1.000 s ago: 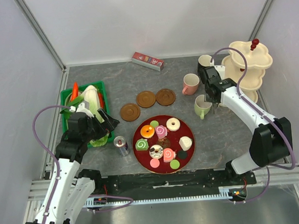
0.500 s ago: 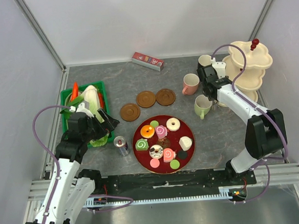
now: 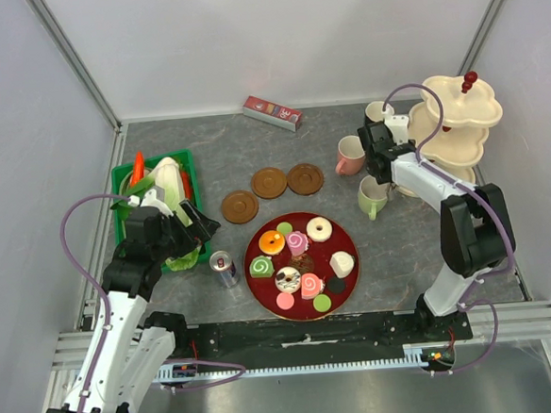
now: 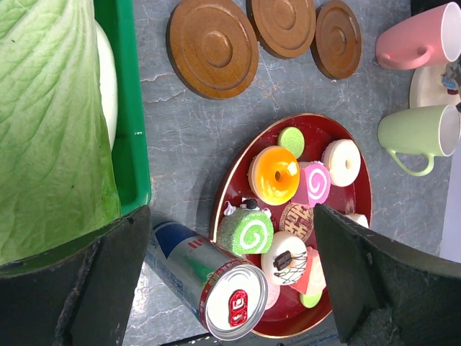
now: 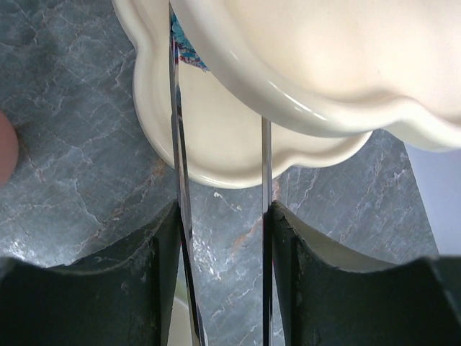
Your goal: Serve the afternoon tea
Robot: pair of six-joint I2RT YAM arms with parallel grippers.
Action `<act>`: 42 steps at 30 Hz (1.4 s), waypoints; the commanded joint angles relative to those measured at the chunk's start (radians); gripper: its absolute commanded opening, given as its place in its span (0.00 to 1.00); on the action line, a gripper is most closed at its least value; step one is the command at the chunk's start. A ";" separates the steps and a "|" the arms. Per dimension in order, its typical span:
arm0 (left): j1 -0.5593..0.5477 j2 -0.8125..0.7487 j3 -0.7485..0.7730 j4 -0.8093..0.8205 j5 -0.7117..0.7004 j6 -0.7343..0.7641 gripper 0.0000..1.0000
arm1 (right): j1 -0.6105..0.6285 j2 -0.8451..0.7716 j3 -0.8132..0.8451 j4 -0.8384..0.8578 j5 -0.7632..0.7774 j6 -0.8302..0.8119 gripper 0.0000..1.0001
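Observation:
Several toy pastries lie on a dark red plate (image 3: 345,232), also in the left wrist view (image 4: 353,194). Three brown saucers (image 3: 269,182) (image 4: 212,47) sit behind it. The pink mug (image 3: 351,154) (image 4: 421,43) and the pale green mug (image 3: 373,197) (image 4: 418,133) stand right of them. A black mug shows. The cream three-tier stand (image 3: 458,118) (image 5: 238,137) is at the far right. My left gripper (image 3: 194,229) (image 4: 230,238) is open and empty above the can and the plate's edge. My right gripper (image 3: 380,166) (image 5: 223,216) hangs between the mugs and the stand, jaws apart, with the stand's edge and table between them.
A drink can (image 3: 224,267) (image 4: 209,277) stands left of the plate. A green crate (image 3: 122,179) (image 4: 130,108) of vegetables is at the left. A red box (image 3: 272,112) lies at the back. White walls and metal rails enclose the table.
My right gripper has drawn back and down, from beside the green mug toward the pink mug and the stand's base. The left arm has not moved.

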 commanded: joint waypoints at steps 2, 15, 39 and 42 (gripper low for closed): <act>0.002 0.001 0.008 0.031 -0.008 -0.020 0.99 | -0.016 0.008 -0.004 0.118 0.060 -0.024 0.58; 0.002 0.007 0.016 0.013 -0.011 -0.020 0.98 | -0.054 0.059 -0.002 0.152 0.005 -0.026 0.61; 0.004 0.013 0.016 0.011 -0.013 -0.019 0.98 | -0.059 -0.062 -0.057 0.126 -0.067 0.011 0.69; 0.004 0.018 0.014 0.013 -0.011 -0.020 0.98 | -0.059 -0.103 -0.079 0.092 -0.090 0.029 0.69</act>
